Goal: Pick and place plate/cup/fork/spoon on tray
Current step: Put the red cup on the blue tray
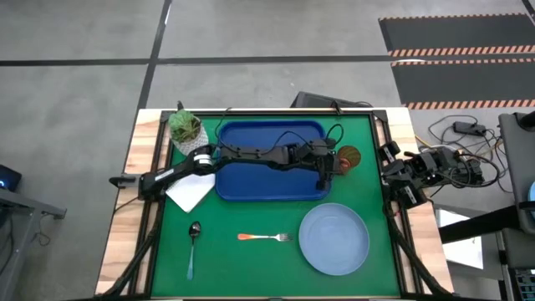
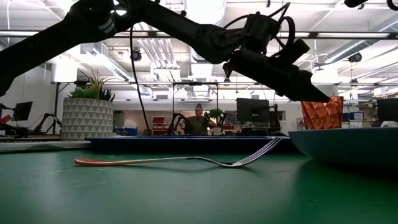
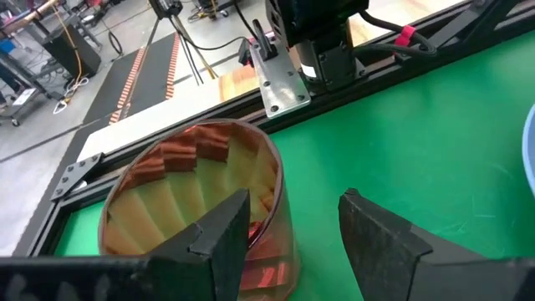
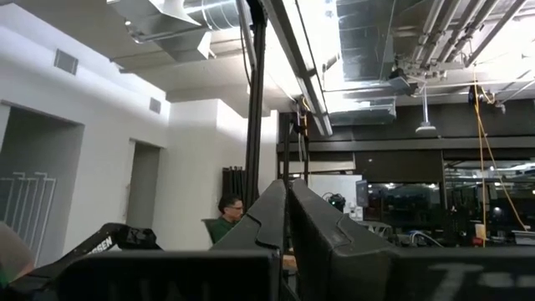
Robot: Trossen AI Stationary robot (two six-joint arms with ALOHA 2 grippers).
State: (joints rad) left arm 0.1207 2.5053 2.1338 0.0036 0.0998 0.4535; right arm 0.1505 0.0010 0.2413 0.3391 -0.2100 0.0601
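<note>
Reaching across the table from its base at the left edge, the left arm stretches over the deep-blue tray (image 1: 242,180) toward the cup (image 1: 348,156), which stands on the green mat (image 1: 251,259) just off the tray's right rim. Starting at the left, a white pot with a green plant (image 1: 185,128) sits at the tray's back corner and a white folded cloth (image 1: 191,191) lies beside the arm, both apart from the job. Nearer the front, the spoon (image 1: 193,242) lies with its dark shiny bowl pointing toward the tray and its light-blue handle toward the front edge, and the fork (image 1: 265,237) rests flat beside it, orange handle left, silver tines right; both look thin and low, likely fiddly to pinch. The tray, smooth plastic with rounded corners and a raised rim, holds none of the tableware yet. The left gripper (image 3: 292,230) has its fingers spread, one inside the cup's rim and one outside, so the faceted, translucent red wall sits between them, probably ready for a pinch. Further right, the round light-blue plate (image 1: 334,238) waits on the mat, shallow-rimmed and matte. At the far right edge, the right gripper (image 4: 288,221) is parked, closed and empty, clear of the work.
</note>
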